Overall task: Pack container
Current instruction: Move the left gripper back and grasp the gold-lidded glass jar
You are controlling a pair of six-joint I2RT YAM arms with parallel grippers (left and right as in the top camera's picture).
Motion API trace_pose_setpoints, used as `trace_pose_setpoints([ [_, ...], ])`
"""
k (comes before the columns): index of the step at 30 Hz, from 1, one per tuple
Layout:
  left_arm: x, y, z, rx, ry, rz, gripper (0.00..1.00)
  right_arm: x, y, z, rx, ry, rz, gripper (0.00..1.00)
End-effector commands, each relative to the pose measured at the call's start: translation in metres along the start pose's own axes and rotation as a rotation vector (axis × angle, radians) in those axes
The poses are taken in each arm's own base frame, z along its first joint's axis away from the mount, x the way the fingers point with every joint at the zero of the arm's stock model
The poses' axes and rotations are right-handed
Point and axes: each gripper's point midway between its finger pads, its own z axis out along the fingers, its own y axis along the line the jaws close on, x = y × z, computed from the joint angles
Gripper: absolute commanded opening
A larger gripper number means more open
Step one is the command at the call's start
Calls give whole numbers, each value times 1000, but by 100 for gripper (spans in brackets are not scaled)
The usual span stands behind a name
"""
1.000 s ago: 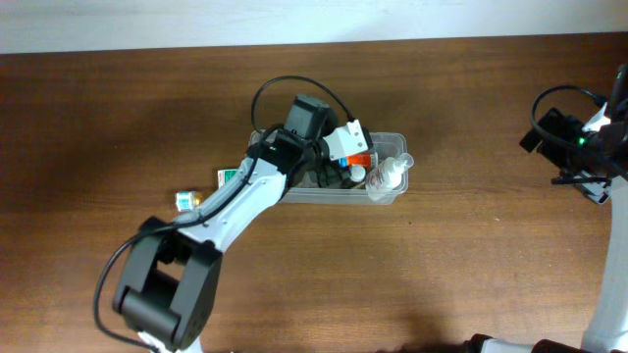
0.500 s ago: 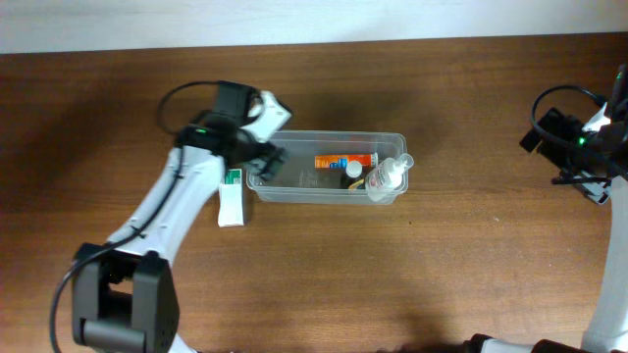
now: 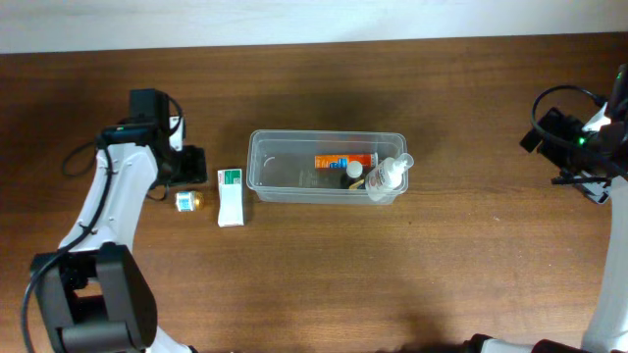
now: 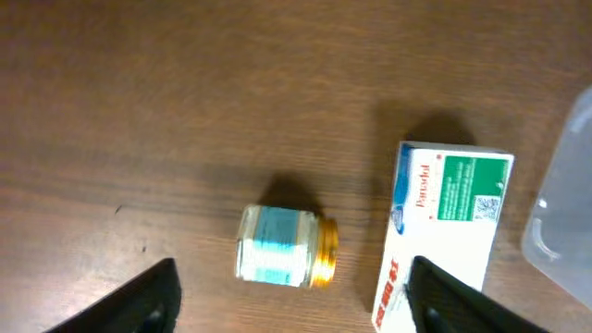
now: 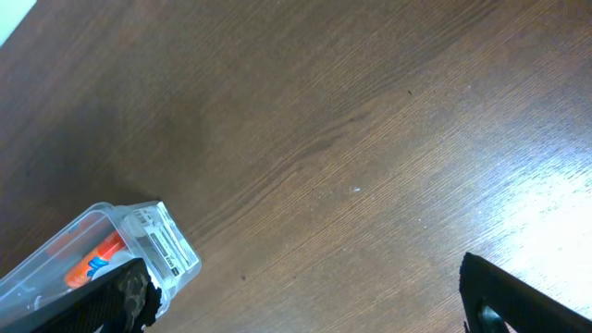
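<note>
The clear plastic container (image 3: 263, 183) sits mid-table and holds an orange tube (image 3: 342, 160), a dark item and a clear bottle (image 3: 387, 175) leaning at its right end. Its corner shows in the left wrist view (image 4: 564, 231) and the right wrist view (image 5: 139, 239). A white and green box (image 3: 231, 195) lies just left of the container, also in the left wrist view (image 4: 442, 222). A small jar with a gold lid (image 3: 186, 201) lies on its side, also in the left wrist view (image 4: 283, 245). My left gripper (image 3: 186, 169) is open and empty above the jar. My right gripper (image 3: 569, 157) is open and empty at the far right.
The brown wooden table (image 3: 392, 265) runs to a white wall at the back. The left arm's cable hangs at the far left.
My left arm swung left from over the container to above the jar and box. It held nothing over the container. The right arm has not moved.
</note>
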Motion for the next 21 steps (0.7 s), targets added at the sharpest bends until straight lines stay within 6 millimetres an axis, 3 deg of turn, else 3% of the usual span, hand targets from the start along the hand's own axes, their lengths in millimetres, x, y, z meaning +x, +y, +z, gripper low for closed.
trace_pose_setpoints([
  [1, 21, 4, 13, -21, 57, -55, 81, -2, -1, -1, -1, -6, 10, 98],
  [14, 48, 3, 73, -30, 176, -49, 82, -2, -1, -1, -2, -6, 10, 99],
  [21, 50, 3, 79, -27, 190, -45, 65, -2, -1, -1, -2, -6, 10, 98],
])
